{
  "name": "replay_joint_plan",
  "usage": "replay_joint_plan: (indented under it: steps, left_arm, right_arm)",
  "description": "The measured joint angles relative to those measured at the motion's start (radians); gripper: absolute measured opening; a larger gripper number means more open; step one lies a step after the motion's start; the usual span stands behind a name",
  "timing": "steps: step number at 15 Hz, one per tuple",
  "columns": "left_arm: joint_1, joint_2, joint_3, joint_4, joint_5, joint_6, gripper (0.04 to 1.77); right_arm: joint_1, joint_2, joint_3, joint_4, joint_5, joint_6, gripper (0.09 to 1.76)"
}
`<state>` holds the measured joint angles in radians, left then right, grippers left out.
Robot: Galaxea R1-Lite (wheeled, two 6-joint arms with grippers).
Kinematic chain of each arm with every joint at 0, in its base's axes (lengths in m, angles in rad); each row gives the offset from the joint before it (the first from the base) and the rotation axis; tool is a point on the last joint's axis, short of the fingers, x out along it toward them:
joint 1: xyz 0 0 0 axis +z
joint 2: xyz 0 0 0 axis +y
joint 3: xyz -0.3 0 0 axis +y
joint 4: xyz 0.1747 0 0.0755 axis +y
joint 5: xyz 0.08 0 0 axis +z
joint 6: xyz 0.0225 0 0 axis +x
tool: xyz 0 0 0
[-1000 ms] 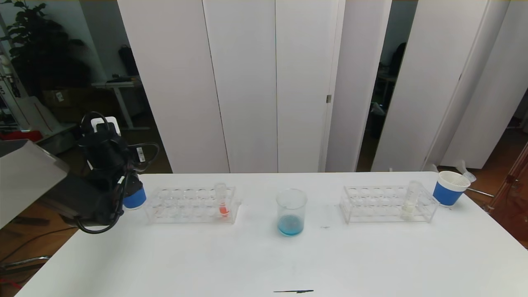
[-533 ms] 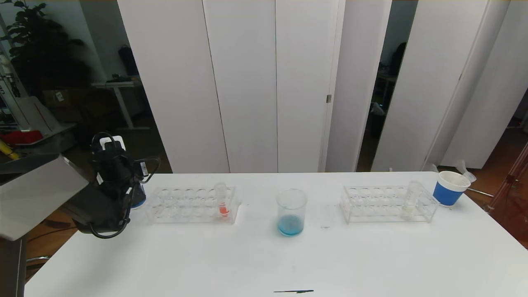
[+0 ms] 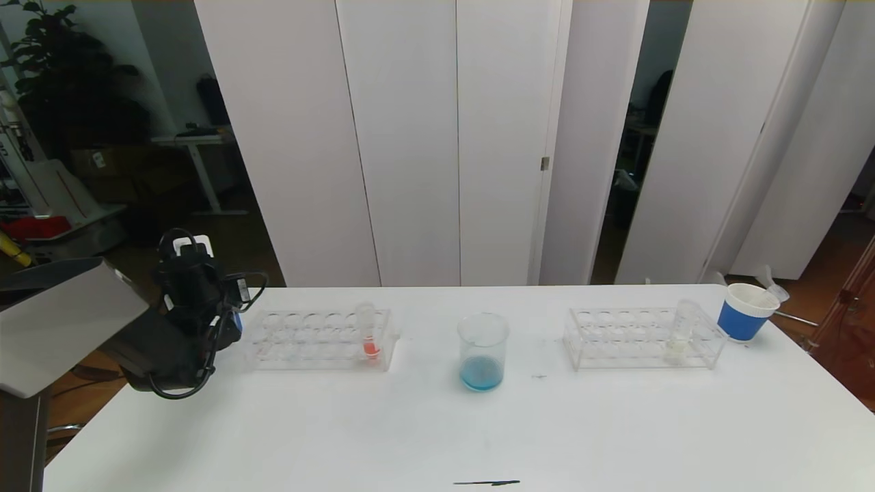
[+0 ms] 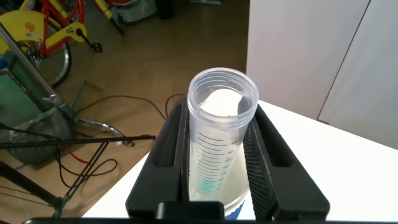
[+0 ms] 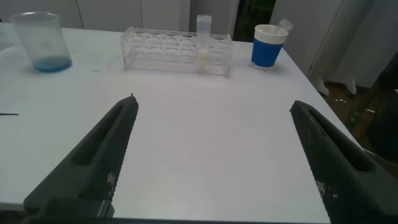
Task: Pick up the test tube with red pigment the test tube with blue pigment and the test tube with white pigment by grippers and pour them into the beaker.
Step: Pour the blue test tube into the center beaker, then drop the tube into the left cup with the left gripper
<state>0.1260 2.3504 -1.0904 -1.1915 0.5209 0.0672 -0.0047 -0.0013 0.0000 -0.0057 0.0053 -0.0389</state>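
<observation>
My left gripper (image 4: 221, 112) is shut on the test tube with blue pigment (image 4: 217, 155), a graduated clear tube with only a faint blue trace at its bottom. It holds the tube upright over a white, blue-banded cup (image 4: 239, 208) at the table's far left (image 3: 234, 322). The beaker (image 3: 482, 352) stands mid-table with blue liquid in it. The red-pigment tube (image 3: 368, 331) stands in the left rack (image 3: 307, 338). The white-pigment tube (image 3: 681, 331) stands in the right rack (image 3: 629, 335). My right gripper (image 5: 214, 104) is open and empty, low over the near table, out of the head view.
A second white, blue-banded cup (image 3: 745, 311) stands at the far right, beyond the right rack. A thin dark mark (image 3: 487, 483) lies at the table's front edge. The left table edge runs close beside my left arm.
My left arm has lowered and shifted slightly right with the tube, and it now hides most of the left cup. Nothing else on the table moved.
</observation>
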Motion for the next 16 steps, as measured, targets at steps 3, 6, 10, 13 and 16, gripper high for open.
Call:
replay_joint_plan:
  steps: [3, 6, 10, 13, 16]
  left_arm:
    - [-0.002, -0.007, 0.006, 0.005, -0.001, 0.003, 1.54]
    - [-0.003, -0.013, 0.007, 0.007, -0.001, 0.004, 1.75]
    - [-0.004, -0.039, 0.011, 0.022, -0.005, 0.016, 1.75]
    - [-0.012, -0.113, 0.028, 0.095, -0.010, 0.027, 1.75]
    - [-0.017, -0.239, 0.094, 0.137, -0.040, 0.040, 1.75]
  right_arm:
    - [0.000, 0.000, 0.000, 0.000, 0.000, 0.000, 1.75]
    - [0.000, 0.000, 0.000, 0.000, 0.000, 0.000, 1.75]
    - [0.000, 0.000, 0.000, 0.000, 0.000, 0.000, 1.75]
    - [0.000, 0.000, 0.000, 0.000, 0.000, 0.000, 1.75]
    - [0.000, 0.000, 0.000, 0.000, 0.000, 0.000, 1.75]
